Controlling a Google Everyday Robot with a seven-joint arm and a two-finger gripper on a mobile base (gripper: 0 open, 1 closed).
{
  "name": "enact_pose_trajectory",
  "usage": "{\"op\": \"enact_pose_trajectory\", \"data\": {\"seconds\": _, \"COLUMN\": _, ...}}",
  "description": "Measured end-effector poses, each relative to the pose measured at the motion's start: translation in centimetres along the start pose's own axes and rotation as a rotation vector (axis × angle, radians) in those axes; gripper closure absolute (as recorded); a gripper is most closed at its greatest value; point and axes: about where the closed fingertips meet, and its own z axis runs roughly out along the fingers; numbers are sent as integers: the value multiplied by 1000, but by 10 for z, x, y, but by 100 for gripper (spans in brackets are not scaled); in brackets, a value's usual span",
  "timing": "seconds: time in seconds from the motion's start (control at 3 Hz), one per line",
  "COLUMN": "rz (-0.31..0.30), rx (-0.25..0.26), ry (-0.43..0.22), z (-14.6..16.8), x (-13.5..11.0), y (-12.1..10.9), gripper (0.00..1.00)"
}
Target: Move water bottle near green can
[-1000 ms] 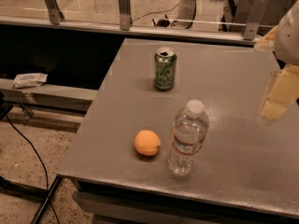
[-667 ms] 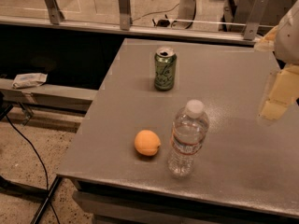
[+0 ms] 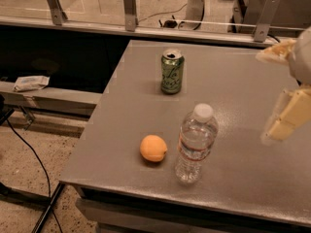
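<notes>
The water bottle (image 3: 196, 143) stands upright near the front edge of the grey table (image 3: 243, 86); it is clear ribbed plastic with a white cap and a reddish-white label band. The green can (image 3: 172, 71) stands upright farther back, toward the table's left side, well apart from the bottle. My gripper (image 3: 286, 114) hangs at the right edge of the view, above the table's right part, to the right of the bottle and not touching it. It holds nothing that I can see.
An orange fruit (image 3: 153, 148) lies just left of the bottle. Behind the table runs a rail with metal posts (image 3: 129, 6). To the left the table drops off to a lower ledge (image 3: 48, 98) and a floor with cables.
</notes>
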Motion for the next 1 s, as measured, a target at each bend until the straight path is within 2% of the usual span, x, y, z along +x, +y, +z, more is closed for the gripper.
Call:
{"op": "enact_pose_trajectory", "data": {"seconds": 0.33, "rz": 14, "rx": 14, "ry": -139, "z": 12, "x": 19, "y": 29, "gripper": 0}}
{"op": "enact_pose_trajectory", "data": {"seconds": 0.67, "rz": 21, "rx": 23, "ry": -217, "z": 2, "x": 10, "y": 37, "gripper": 0}}
{"op": "enact_pose_trajectory", "data": {"seconds": 1.0, "rz": 21, "rx": 23, "ry": -217, "z": 2, "x": 10, "y": 37, "gripper": 0}}
